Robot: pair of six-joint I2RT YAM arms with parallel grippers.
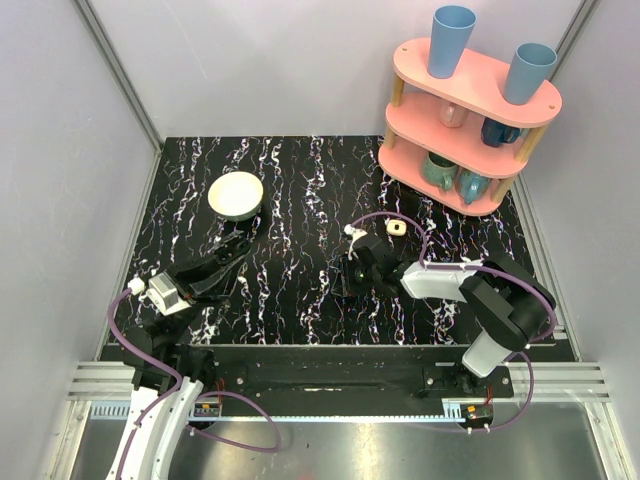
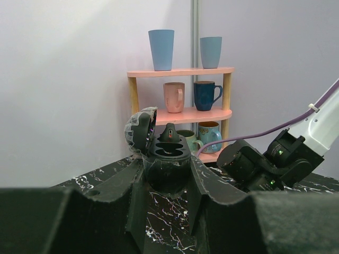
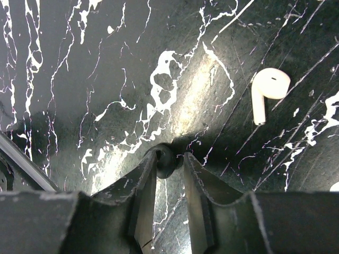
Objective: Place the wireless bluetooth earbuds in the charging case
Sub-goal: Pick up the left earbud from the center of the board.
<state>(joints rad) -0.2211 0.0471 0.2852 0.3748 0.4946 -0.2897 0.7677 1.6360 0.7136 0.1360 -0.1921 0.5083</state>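
L gripper (image 2: 167, 182) holds open charging case (image 2: 165, 157) toward table's (image 1: 300, 310) left edge; R gripper (image 3: 168, 165) pinches a dark earbud (image 3: 164, 159) mid-table; next: lift, align w/ well.

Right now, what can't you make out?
Right wrist: dark lump at the right gripper, half hidden by its jaws; identity and grip unclear.
Right wrist: white bit, cut off by the right edge.
Top: what the left gripper holds; too small, dark.
Left wrist: dark open case, slot contents shadowed.
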